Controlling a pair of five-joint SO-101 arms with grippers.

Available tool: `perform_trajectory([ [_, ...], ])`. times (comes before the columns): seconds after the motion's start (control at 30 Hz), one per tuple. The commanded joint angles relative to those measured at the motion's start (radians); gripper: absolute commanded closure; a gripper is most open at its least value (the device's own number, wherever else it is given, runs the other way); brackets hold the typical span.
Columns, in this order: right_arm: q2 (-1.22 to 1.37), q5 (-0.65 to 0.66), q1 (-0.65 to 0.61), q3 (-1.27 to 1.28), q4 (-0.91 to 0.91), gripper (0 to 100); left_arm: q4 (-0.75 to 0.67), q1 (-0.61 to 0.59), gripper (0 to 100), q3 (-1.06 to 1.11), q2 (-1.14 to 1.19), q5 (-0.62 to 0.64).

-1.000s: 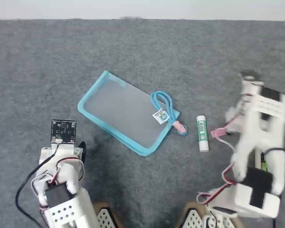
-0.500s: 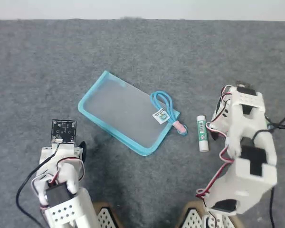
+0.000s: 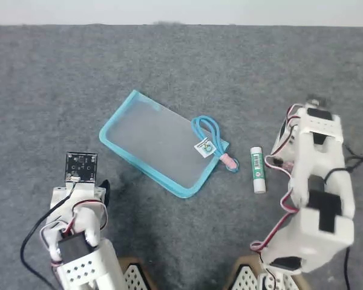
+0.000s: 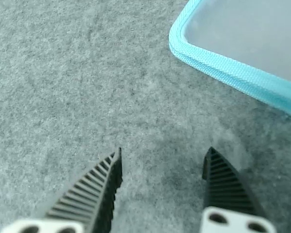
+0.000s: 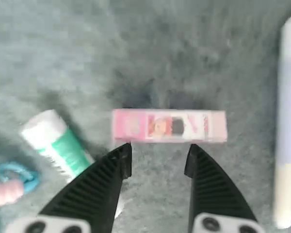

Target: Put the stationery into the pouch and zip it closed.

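In the high view, the pouch (image 3: 160, 144), translucent with a teal border, lay flat and slanted on the grey mat (image 3: 169, 60). Its blue cord (image 3: 207, 130) and pink zip pull (image 3: 228, 161) sat at the pouch corner nearest the right arm (image 3: 317, 187). A white and green glue stick (image 3: 258, 170) lay just beside that corner without touching it. The right arm stood on the far side of the glue stick from the pouch. The left arm (image 3: 78, 223) stood near the pouch's opposite long edge, apart from it.

In the left wrist view, the left gripper (image 4: 164, 158) hung over bare mat with its jaws spread wide and nothing between them. One rounded teal corner of the pouch lay ahead of the tips, apart from them.

In the right wrist view, the right gripper (image 5: 158, 149) was parted to a moderate gap and held nothing. A pink eraser (image 5: 169, 126) lay flat on the mat just past the fingertips, crosswise to them. The glue stick lay between the eraser and the pouch's zip pull. A pen (image 5: 287, 145), white with a yellowish section, lay farther from the pouch than the eraser.
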Motion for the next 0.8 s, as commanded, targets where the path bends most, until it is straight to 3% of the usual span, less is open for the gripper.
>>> perform_trajectory([
  [0.0, -0.127, 0.273, -0.028, -0.049, -0.016, 83.4, 0.006, 0.005, 75, -0.005, -0.014, -0.009],
  [0.13, -0.105, 0.605, -0.082, -0.046, -0.03, 83.4, 0.006, 0.005, 75, -0.005, -0.014, -0.009],
  [0.37, -0.004, 1.003, -0.094, -0.044, -0.002, 83.3, 0.005, 0.005, 75, -0.005, -0.014, -0.009],
  [0.67, 0.111, 1.405, -0.074, -0.049, 0.033, 83.3, 0.005, 0.005, 75, -0.005, -0.014, -0.009],
  [0.77, 0.13, 1.462, -0.073, -0.049, 0.033, 83.4, 0.005, 0.005, 75, -0.005, -0.014, -0.009],
])
